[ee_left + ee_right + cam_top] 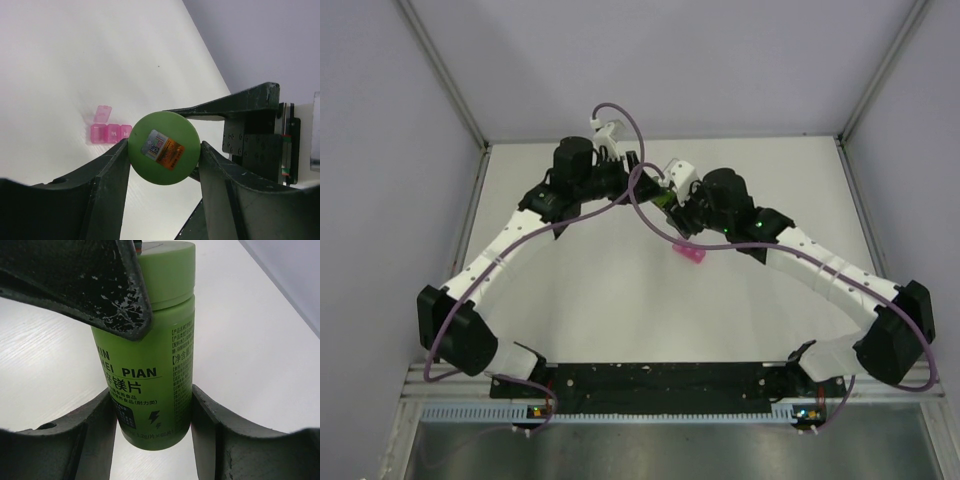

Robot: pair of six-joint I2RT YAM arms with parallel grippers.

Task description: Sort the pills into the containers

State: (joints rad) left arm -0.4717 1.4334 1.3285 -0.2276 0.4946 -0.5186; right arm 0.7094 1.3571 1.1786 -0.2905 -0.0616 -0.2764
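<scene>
1. Jaws of our left gripper (164, 147) are clenched on the cap (167, 270) of the green bottle (150, 340). One finger presses each side of the round top. We see it end-on, with a sticker (165, 149) facing the wrist camera.
2. Between the two arms, the bottle's long axis runs straight along the left gripper's line of approach. We judge that any twist of the cap must turn about that line.
3. Our right gripper (150, 392) has its jaws closed across the bottle's body, low on the label. The body lies crosswise to these jaws, so they can brace it while the cap is worked.
4. On the white surface (75, 60) the pink pill box (110, 132) lies beyond and below the bottle, apart from both jaws. In the overhead view it sits nearer the right arm. Its row of compartments runs sideways in the left wrist view, with one end lid standing open and the other end hidden behind the cap.
5. We judge the pills are not yet out, since the cap looks seated. The mouth will then need tipping toward the open compartment.
</scene>
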